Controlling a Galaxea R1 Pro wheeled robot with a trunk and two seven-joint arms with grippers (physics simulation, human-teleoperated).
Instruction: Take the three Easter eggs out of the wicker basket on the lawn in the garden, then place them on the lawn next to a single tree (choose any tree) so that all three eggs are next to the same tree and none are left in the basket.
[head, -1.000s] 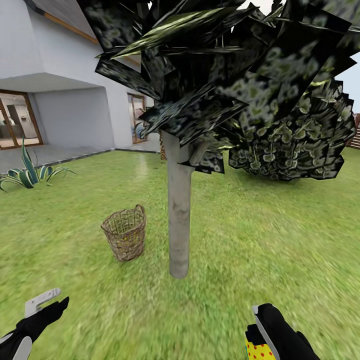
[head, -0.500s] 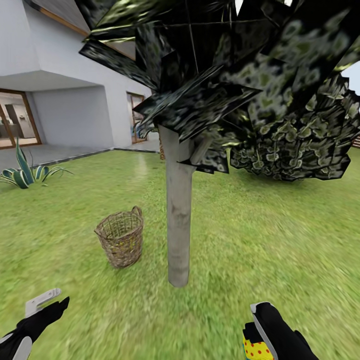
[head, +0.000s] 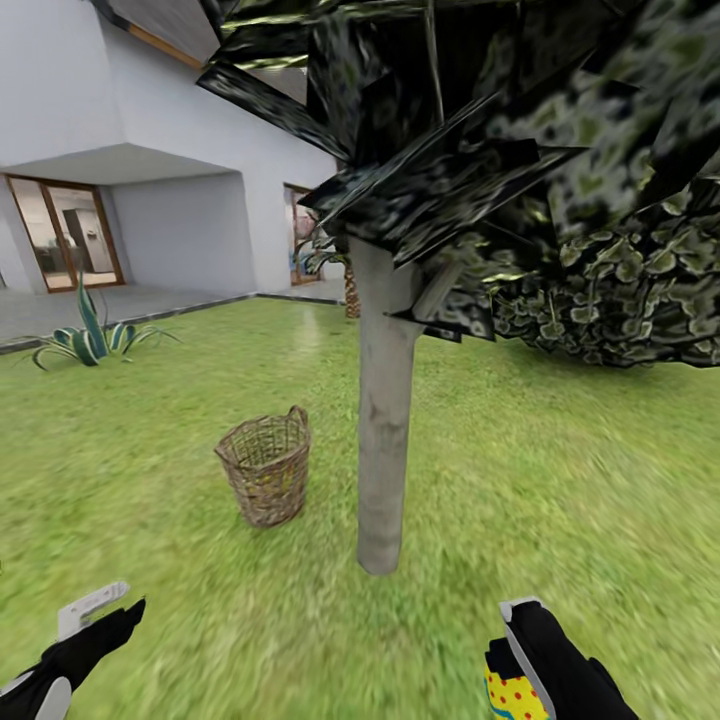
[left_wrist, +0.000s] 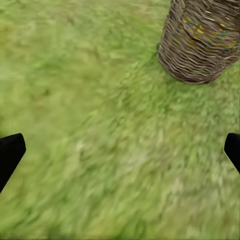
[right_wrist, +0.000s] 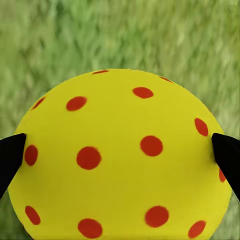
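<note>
We lose the egg (right_wrist: 122, 160) and right claw (head: 520, 680) at the frame's bottom edge; basket (head: 268, 480) contents too small to count.

A yellow egg (right_wrist: 122, 155) dotted red sits clamped between the right gripper's (head: 520, 665) fingertips above the lawn (head: 560, 480), while the brown wicker basket (head: 267, 466) stands upright on the grass just beside the pale-trunked tree (head: 385, 440).

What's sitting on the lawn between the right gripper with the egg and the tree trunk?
Nothing: in the head view, only bare lawn lies between the right gripper, shut on the red-dotted egg, and the tree trunk. The wicker basket stands on the trunk's far left side.
</note>
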